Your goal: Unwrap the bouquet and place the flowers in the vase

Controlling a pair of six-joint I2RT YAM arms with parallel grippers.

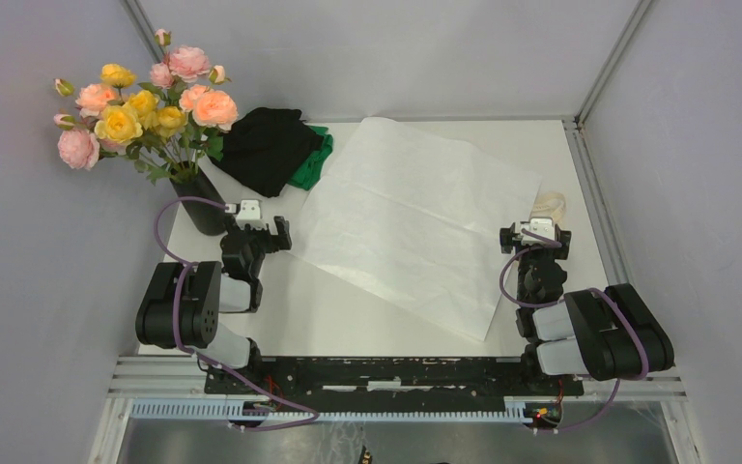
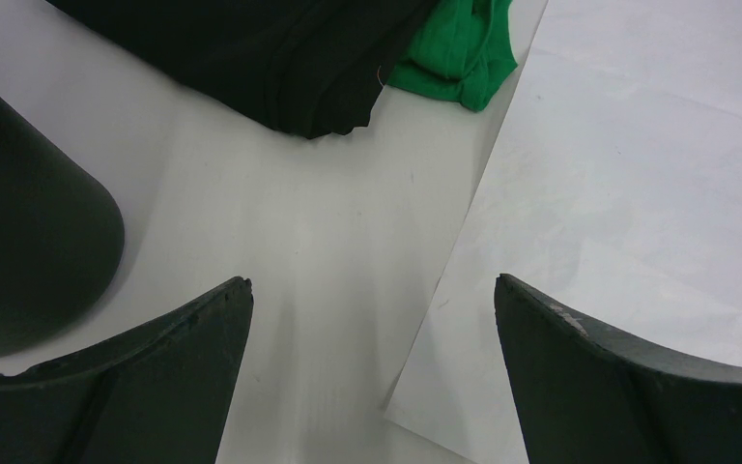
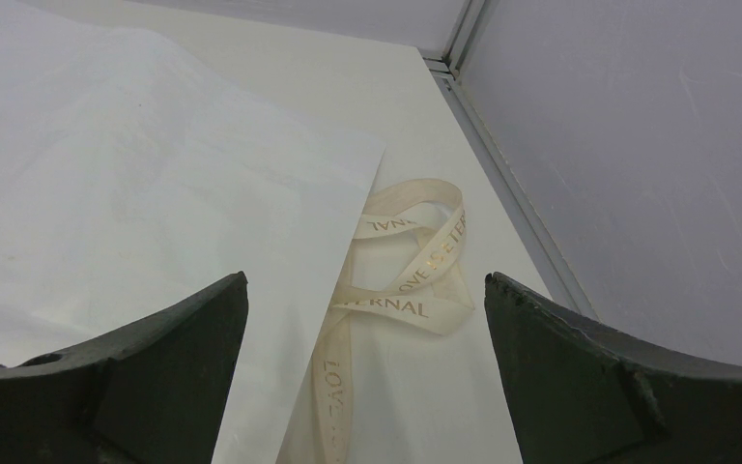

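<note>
At far left, flowers stand in the black vase. Beside it sits the left gripper, jaws spread, empty. Next come cloth and flat white paper. Beyond, the right gripper, spread and empty, faces cream ribbon lettered "LOVE" and "TERNAL".

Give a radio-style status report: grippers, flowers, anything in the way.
Left gripper and right gripper open, empty. Flowers standing in vase. Paper spread flat, ribbon at its edge. Cloth heap beside vase, nothing blocking.
</note>
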